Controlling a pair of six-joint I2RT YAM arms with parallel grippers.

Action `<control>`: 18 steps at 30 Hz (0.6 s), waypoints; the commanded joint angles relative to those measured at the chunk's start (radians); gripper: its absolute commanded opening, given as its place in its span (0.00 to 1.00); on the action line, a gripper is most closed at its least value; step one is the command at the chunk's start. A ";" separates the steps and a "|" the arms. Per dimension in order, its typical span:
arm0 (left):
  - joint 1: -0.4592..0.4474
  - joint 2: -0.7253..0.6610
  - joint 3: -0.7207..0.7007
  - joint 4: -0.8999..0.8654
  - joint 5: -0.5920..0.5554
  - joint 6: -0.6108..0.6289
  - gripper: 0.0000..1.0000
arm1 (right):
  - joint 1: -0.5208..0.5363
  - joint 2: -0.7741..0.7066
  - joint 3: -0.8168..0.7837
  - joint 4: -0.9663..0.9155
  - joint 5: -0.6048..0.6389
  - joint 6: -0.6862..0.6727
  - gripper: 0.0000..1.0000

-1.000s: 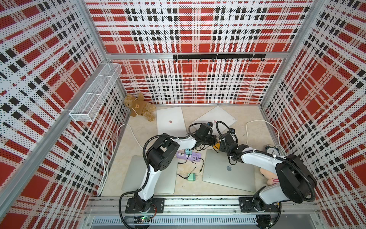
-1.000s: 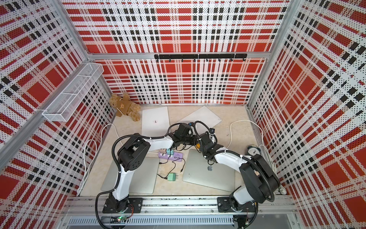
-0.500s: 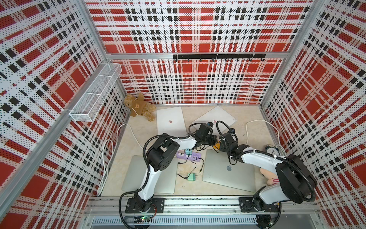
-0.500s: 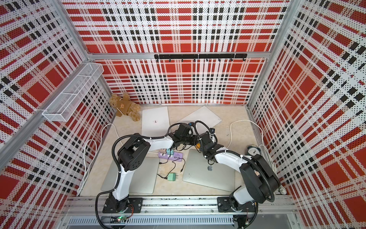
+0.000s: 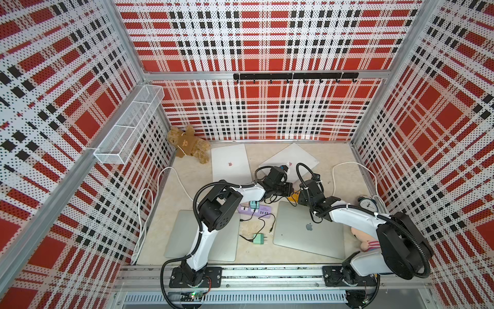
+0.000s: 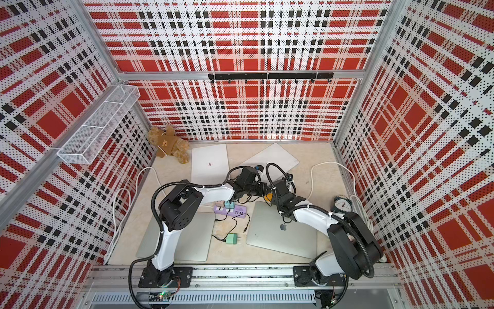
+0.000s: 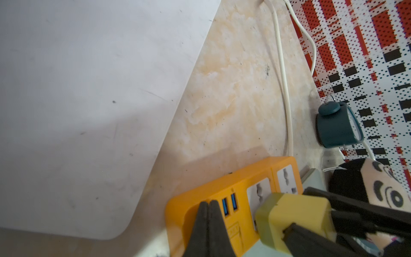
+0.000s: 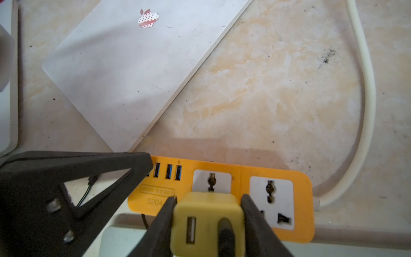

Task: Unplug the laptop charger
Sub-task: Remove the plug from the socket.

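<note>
A yellow charger point(image 8: 208, 224) with a black cable in its back sits at a white socket of the orange power strip point(image 8: 241, 178); its prongs are hidden. My right gripper point(image 8: 208, 200) is shut on the yellow charger, one finger on each side. My left gripper point(image 7: 208, 203) is shut with nothing in it, its tips pressed on the USB end of the strip point(image 7: 189, 207). In both top views the two grippers point(image 5: 290, 190) point(image 5: 300, 198) meet over the strip point(image 6: 268, 197) mid-table.
A grey laptop point(image 5: 307, 230) lies just in front of the strip, two white laptops point(image 5: 230, 163) point(image 5: 291, 160) behind it. A purple strip point(image 5: 256, 210) and a loose green charger point(image 5: 258, 238) lie left of it, an alarm clock point(image 5: 367, 203) and white cable point(image 5: 347, 166) right.
</note>
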State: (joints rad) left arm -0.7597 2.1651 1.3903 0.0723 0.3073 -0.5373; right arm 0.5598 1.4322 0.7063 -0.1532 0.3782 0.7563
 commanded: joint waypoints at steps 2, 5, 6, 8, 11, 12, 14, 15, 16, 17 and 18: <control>-0.016 0.070 -0.046 -0.121 -0.019 0.015 0.00 | 0.031 0.052 0.054 -0.033 -0.006 0.003 0.32; -0.016 0.071 -0.052 -0.121 -0.025 0.014 0.00 | 0.049 0.081 0.090 -0.073 0.033 -0.010 0.32; -0.017 0.073 -0.053 -0.121 -0.025 0.014 0.00 | 0.051 0.084 0.096 -0.083 0.037 -0.012 0.32; -0.016 0.075 -0.055 -0.121 -0.027 0.016 0.00 | 0.051 0.074 0.095 -0.081 0.035 -0.014 0.32; -0.016 0.076 -0.059 -0.121 -0.033 0.015 0.00 | 0.038 0.037 0.074 -0.046 -0.011 -0.007 0.32; -0.018 0.076 -0.060 -0.121 -0.034 0.016 0.00 | 0.029 0.020 0.057 -0.022 -0.044 0.004 0.31; -0.017 0.076 -0.062 -0.120 -0.034 0.017 0.00 | 0.013 -0.005 0.030 0.023 -0.094 0.024 0.31; -0.017 0.076 -0.063 -0.120 -0.036 0.017 0.00 | 0.014 -0.009 0.025 0.034 -0.097 0.027 0.31; -0.018 0.076 -0.064 -0.121 -0.036 0.017 0.00 | 0.012 -0.007 0.027 0.033 -0.103 0.027 0.31; -0.017 0.076 -0.065 -0.120 -0.036 0.017 0.00 | 0.013 0.000 0.031 0.026 -0.101 0.021 0.31; -0.017 0.076 -0.065 -0.120 -0.036 0.017 0.00 | 0.016 0.012 0.043 0.008 -0.084 0.015 0.31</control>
State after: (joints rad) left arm -0.7601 2.1651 1.3773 0.0940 0.3061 -0.5369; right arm 0.5632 1.4528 0.7395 -0.1902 0.3801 0.7498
